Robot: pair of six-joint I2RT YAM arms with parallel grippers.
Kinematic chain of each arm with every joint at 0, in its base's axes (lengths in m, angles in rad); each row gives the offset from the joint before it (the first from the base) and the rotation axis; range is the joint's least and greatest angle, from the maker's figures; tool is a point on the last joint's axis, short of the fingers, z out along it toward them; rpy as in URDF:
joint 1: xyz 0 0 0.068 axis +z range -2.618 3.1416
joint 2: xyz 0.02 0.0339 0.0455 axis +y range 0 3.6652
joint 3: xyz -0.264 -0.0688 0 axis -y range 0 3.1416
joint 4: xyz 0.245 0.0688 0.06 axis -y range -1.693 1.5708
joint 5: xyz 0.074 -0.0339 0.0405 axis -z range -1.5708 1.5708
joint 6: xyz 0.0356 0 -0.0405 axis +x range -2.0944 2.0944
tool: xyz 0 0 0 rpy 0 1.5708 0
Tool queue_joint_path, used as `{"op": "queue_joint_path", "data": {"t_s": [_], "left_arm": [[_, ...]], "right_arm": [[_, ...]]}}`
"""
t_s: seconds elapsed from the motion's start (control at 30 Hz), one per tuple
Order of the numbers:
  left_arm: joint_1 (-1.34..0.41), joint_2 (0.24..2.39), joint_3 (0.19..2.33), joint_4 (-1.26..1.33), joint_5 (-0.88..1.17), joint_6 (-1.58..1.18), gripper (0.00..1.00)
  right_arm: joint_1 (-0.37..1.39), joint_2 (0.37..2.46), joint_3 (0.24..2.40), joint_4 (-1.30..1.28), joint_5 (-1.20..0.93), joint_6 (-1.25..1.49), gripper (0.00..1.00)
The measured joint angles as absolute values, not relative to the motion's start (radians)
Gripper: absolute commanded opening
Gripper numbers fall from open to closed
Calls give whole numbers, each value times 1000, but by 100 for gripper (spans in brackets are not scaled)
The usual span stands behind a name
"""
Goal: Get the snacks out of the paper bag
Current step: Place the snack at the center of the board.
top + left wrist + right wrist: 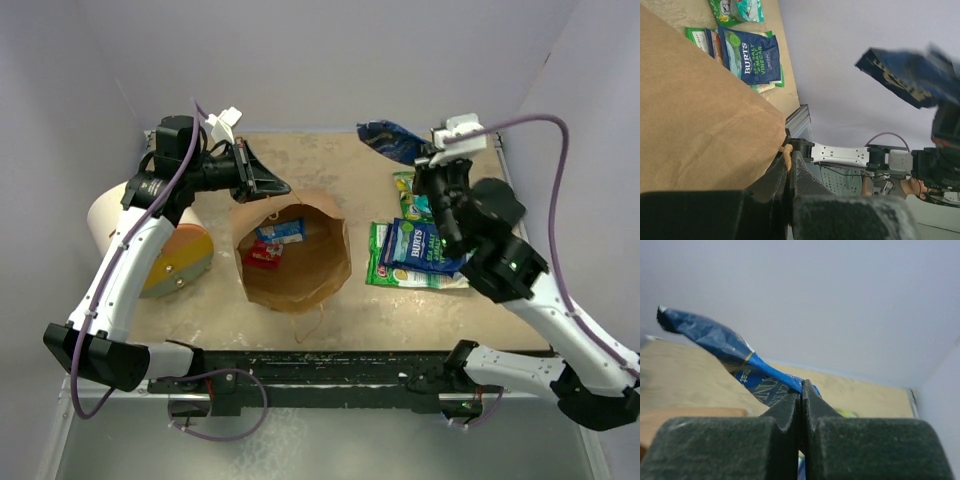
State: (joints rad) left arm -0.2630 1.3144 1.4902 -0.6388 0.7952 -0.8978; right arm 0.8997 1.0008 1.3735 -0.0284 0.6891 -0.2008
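Packets lie on the near side of the right pincer (428, 160), whose fingers are pressed together with no gap showing, clamping the corner of a dark blue packet (715, 340). That packet sticks out to the pincer's left, raised clear of the worktop (320, 160). Nearer the arm bases than this pincer, and partly under its arm, several more snacks rest flat on the worktop, among them a teal packet (412, 200) closest to it, then a dark blue Burts packet (415, 243) overlapping a green-edged packet (385, 262). The left pincer (272, 187) is closed too, pinching the far rim of the paper bag (335, 265); its wrist view shows a bit of twisted paper handle caught between the fingers (797, 170). The bag spreads out on the near side of that pincer, mouth wide open to the overhead camera. A small blue packet (280, 231) and a red packet (263, 254) lie inside it, touching each other. To the left of the left pincer, just beside the bag, a white cylinder (115, 215) lies on its side with its orange-yellow end toward the bag.
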Motion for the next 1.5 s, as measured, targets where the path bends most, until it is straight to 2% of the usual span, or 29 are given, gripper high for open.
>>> {"op": "queue_joint_path", "data": {"t_s": [0.2,0.5,0.8,1.27,1.5], "left_arm": [[-263,1313,1490,-648,795,-897,0],[-263,1306,1475,-646,796,-899,0],[-263,1301,1473,-646,796,-898,0],[-263,1300,1473,-647,797,-898,0],[-263,1295,1473,-653,798,-897,0]], "right_arm": [[642,1111,1284,-210,707,13,0],[433,1087,1082,-366,480,475,0],[318,1040,924,-311,350,863,0],[189,1069,740,-174,457,1473,0],[188,1003,595,-168,493,1682,0]]}}
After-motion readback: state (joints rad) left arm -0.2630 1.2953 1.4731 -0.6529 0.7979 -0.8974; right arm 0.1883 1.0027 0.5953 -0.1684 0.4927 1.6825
